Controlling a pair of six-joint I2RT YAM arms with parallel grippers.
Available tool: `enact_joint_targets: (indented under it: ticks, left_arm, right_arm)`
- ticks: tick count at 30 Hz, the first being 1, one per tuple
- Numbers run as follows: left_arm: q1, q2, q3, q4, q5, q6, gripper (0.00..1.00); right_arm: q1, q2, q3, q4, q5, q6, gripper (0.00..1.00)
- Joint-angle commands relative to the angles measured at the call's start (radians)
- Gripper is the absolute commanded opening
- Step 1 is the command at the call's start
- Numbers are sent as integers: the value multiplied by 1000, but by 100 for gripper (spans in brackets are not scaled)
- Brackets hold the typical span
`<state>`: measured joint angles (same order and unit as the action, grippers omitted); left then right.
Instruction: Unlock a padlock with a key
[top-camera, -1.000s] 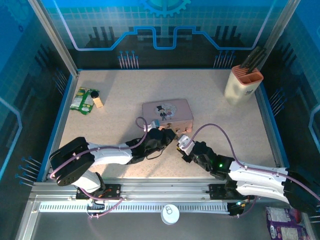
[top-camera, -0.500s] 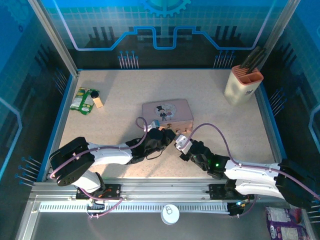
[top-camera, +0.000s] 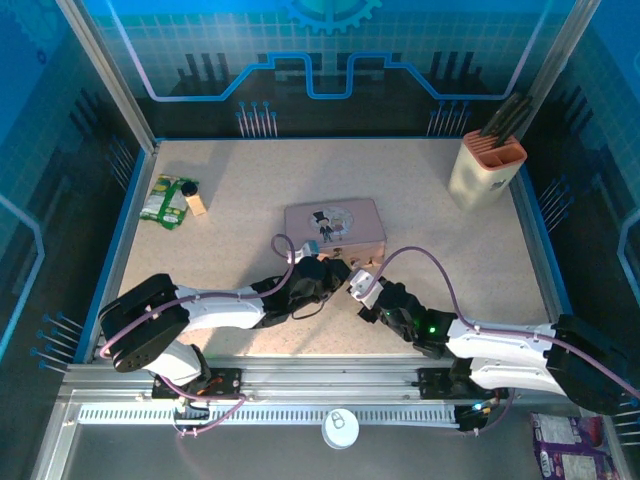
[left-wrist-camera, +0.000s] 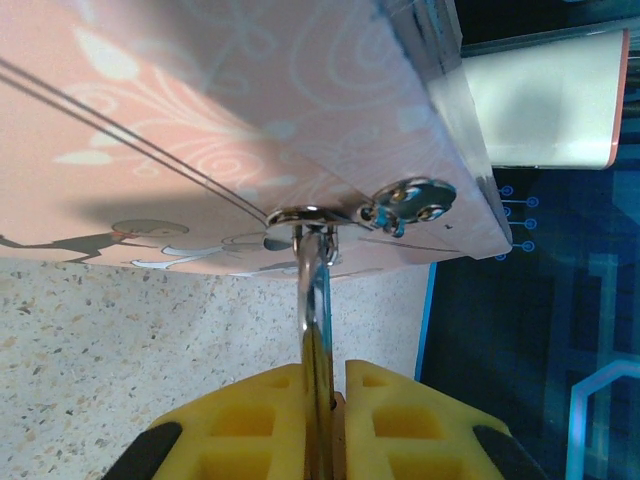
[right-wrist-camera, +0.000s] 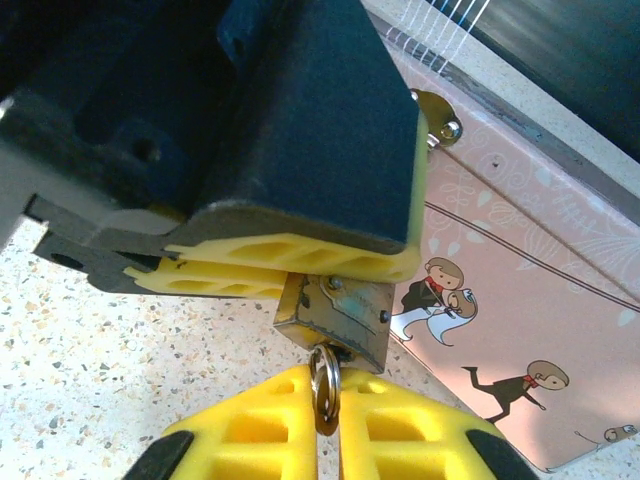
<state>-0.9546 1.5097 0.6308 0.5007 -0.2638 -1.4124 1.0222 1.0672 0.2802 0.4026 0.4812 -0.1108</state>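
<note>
Beside the tin (top-camera: 335, 226), arms (top-camera: 230, 305) low: left pincer (right-wrist-camera: 300, 268) tight on padlock (right-wrist-camera: 335, 315), right pincer (right-wrist-camera: 327, 392) tight on key (right-wrist-camera: 326, 418)

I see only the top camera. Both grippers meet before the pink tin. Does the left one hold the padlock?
Observer: Yes, the right wrist camera shows the left gripper clamped on the padlock body.
Operator: And the key?
Observer: The right gripper pinches the key just under the padlock; if inserted, I cannot tell.
Operator: Is the padlock on the tin?
Observer: Left wrist camera: its shackle reaches a metal loop on the pink tin.
</note>
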Motion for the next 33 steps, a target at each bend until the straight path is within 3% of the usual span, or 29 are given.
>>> enact_joint_targets:
  ticks: [1,6,14,24,33]
  left_arm:
    - [-7,-24,29,65,20,20,0]
    - [-12,-11,36,65,25,17,0]
    - [-13,-9,38,65,25,22,0]
    - [-13,-6,36,56,21,38,0]
    - [-13,7,29,40,11,55,0]
  right_arm:
    - [14,22,25,61,-20,36,15]
    - [15,42,33,75,-18,33,16]
    - [6,14,44,42,-73,86,6]
    - [-35,13,73,-18,-263,313,0]
    - [-148,60,48,80,-482,684,0]
